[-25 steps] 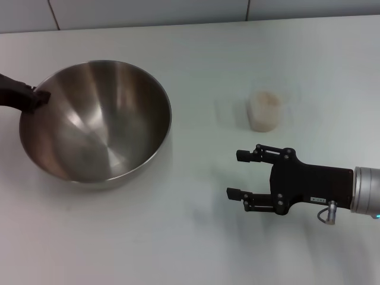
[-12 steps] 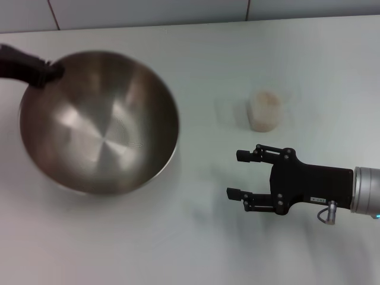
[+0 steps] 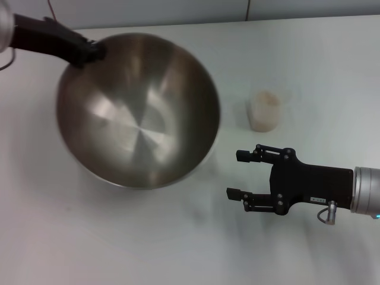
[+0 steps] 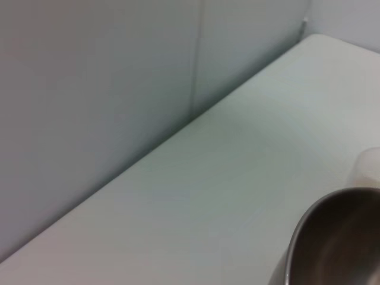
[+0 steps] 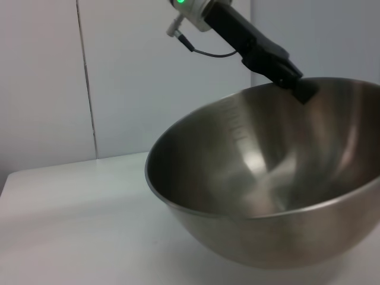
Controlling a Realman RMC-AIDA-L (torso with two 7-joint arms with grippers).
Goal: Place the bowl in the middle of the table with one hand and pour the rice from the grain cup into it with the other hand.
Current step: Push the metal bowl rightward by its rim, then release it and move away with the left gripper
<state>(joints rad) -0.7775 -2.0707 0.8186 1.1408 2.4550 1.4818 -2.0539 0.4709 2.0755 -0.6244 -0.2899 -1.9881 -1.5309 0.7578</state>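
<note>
The large steel bowl (image 3: 139, 110) is held up off the white table (image 3: 148, 237), tilted, by my left gripper (image 3: 89, 53), which is shut on its far left rim. The bowl is empty. It also shows in the right wrist view (image 5: 273, 178) with the left gripper (image 5: 297, 86) on its rim, and its edge shows in the left wrist view (image 4: 332, 243). The small clear grain cup (image 3: 264, 110) with pale rice (image 3: 265, 97) stands upright to the bowl's right. My right gripper (image 3: 240, 174) is open and empty, low over the table in front of the cup.
A grey wall (image 3: 148, 12) runs along the table's far edge. Bare tabletop lies in front of the bowl and to the right of the cup.
My left gripper has lifted the bowl and carried it to the right and farther back, toward the table's middle. The right arm and the cup have not moved.
</note>
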